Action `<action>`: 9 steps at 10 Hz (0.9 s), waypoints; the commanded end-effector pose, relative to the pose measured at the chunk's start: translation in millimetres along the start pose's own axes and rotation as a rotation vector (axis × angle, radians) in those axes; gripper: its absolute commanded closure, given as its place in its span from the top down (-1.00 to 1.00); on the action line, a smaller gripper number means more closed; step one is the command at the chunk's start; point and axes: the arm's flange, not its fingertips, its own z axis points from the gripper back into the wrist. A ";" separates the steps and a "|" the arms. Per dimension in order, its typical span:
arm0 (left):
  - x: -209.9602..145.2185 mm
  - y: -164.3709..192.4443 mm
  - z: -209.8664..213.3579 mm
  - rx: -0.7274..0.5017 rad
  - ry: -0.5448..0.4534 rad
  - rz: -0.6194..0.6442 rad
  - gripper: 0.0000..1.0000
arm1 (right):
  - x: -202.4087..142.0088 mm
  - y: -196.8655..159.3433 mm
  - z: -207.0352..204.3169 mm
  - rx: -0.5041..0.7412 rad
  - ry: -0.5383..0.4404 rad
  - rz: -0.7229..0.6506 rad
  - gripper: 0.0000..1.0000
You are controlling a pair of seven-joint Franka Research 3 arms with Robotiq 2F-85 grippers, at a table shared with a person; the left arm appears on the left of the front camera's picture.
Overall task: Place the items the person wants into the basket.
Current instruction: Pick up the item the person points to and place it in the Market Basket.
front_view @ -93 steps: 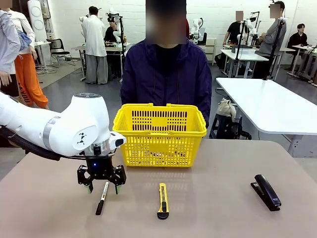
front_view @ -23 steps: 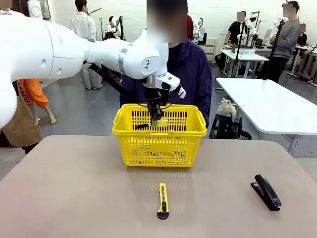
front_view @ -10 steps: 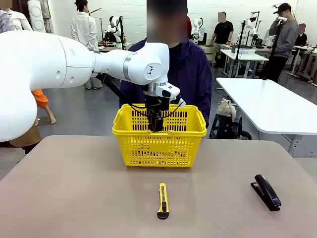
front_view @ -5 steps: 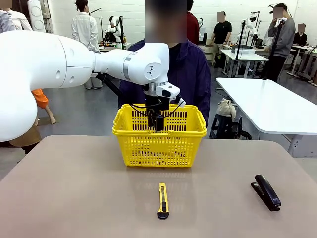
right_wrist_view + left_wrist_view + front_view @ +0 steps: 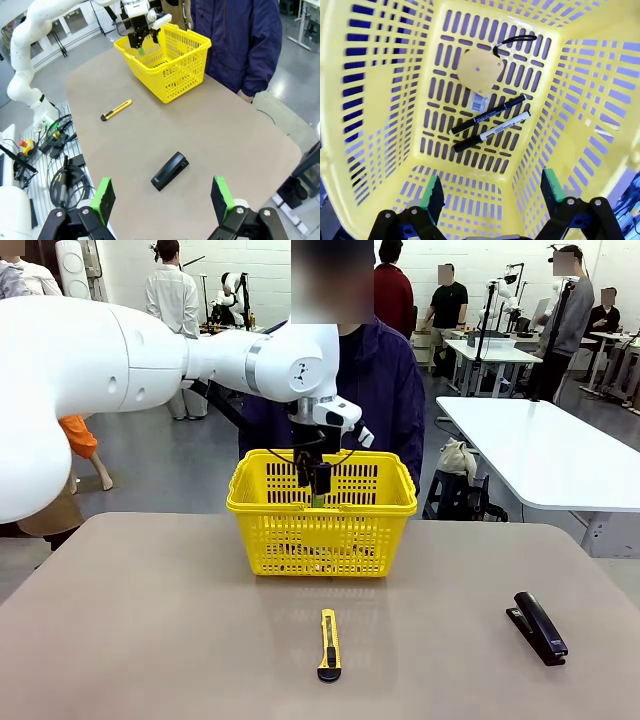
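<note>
On the yellow basket (image 5: 390, 100) floor, tape measure (image 5: 480, 70) at twelve o'clock of the marker (image 5: 492, 132) and pen (image 5: 487, 115); left jaws (image 5: 492, 192) open above, right jaws (image 5: 162, 196) open.

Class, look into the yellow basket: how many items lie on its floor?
3: the tape measure at the far end, the pen beside it, the marker alongside the pen, all in the basket.
</note>
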 end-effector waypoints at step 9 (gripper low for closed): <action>-257.6 -131.5 84.8 0.234 -0.247 0.477 1.00 | 0.0 -1.6 -1.2 0.002 -0.037 0.019 1.00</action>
